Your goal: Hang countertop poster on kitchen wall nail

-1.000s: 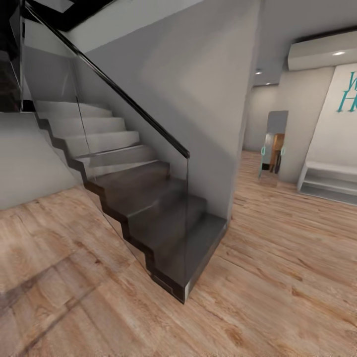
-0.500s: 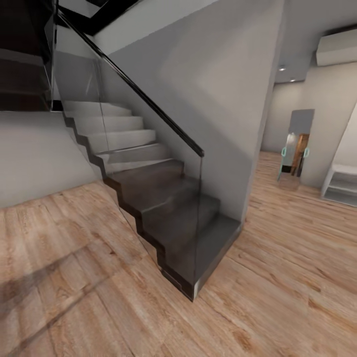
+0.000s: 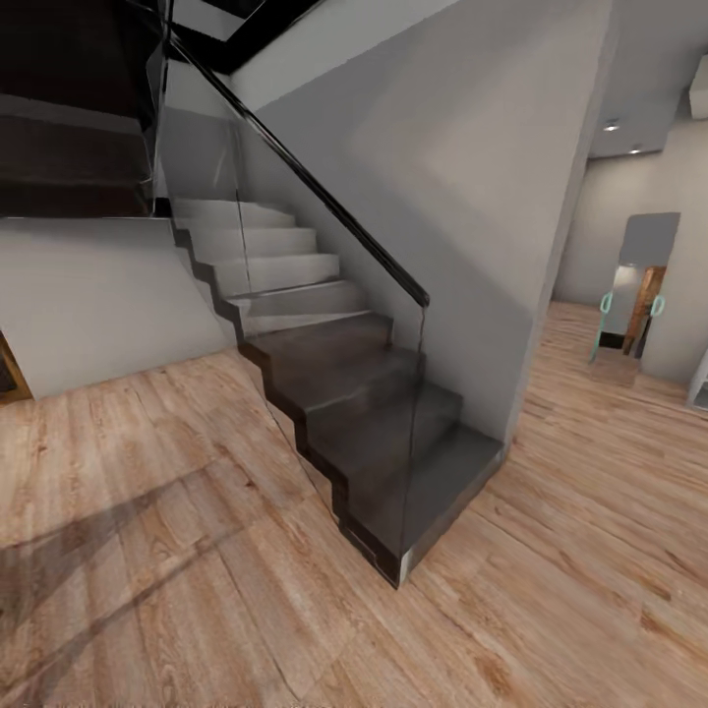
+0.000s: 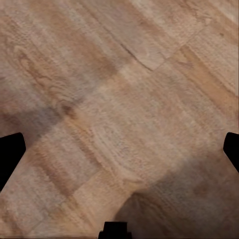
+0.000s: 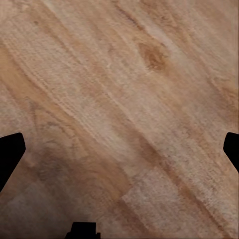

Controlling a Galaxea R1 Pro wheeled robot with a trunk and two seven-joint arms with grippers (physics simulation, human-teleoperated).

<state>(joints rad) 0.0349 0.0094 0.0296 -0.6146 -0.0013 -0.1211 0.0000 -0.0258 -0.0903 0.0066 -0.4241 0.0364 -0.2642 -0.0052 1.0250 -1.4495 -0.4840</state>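
Note:
The poster, the kitchen countertop and the wall nails are out of view. In the left wrist view my left gripper (image 4: 119, 154) is open, its dark fingertips (image 4: 10, 157) set far apart at the picture's edges, with only wooden floor (image 4: 119, 99) between them. The right wrist view is much the same: my right gripper (image 5: 119, 154) is open over bare floor planks (image 5: 129, 89), with nothing held between its fingertips (image 5: 10, 157).
A staircase (image 3: 364, 413) with dark lower steps and a glass balustrade (image 3: 324, 295) stands straight ahead against a grey wall (image 3: 452, 177). Wooden floor (image 3: 177, 551) spreads in front and to the right, where a passage leads past a standing mirror (image 3: 634, 290). A low grey wall (image 3: 98, 295) runs at the left.
The whole head view has shifted: the staircase now sits further right in the picture, and the white shelf and teal lettering have left at the right edge. The camera has turned left.

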